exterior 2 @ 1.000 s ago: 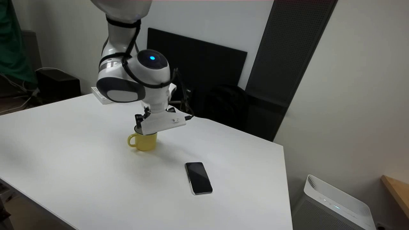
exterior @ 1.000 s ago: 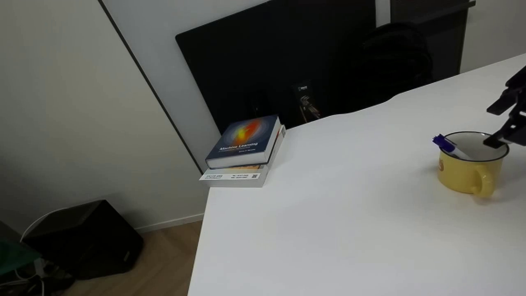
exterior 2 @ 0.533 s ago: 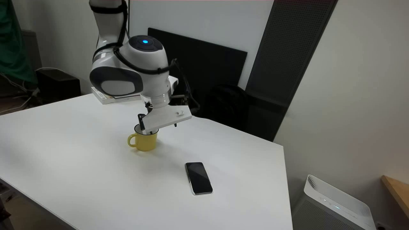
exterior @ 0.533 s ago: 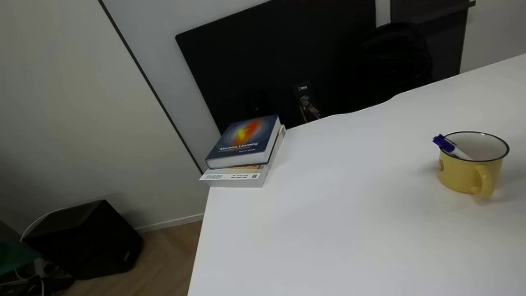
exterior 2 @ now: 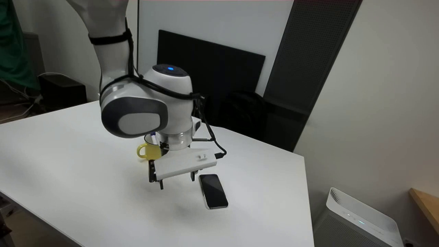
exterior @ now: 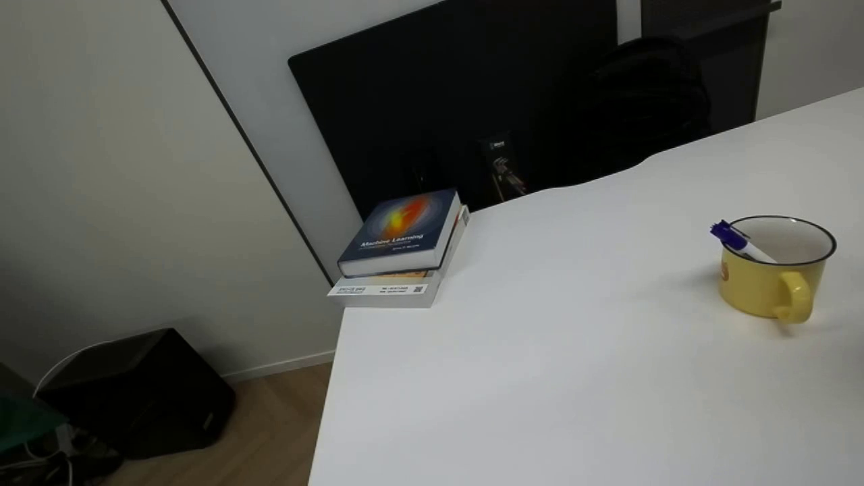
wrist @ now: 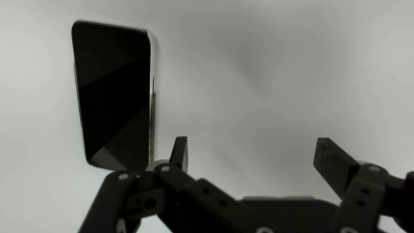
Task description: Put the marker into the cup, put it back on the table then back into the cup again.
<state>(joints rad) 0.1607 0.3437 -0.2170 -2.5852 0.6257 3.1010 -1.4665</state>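
Lifting the empty, wide-spread pincer before sweeping sideways should spare the phone, nearer the right edge of the desk. The marker leans in the cup

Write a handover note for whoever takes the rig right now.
Gripper: open, holding nothing, over the table near the phone.
Marker: leaning in the cup, blue end past the rim. The cup stands upright on the table.
Done: marker is in the cup.
Left: can't tell if this is the first or final placement; if first, marker out onto the table, then back in.
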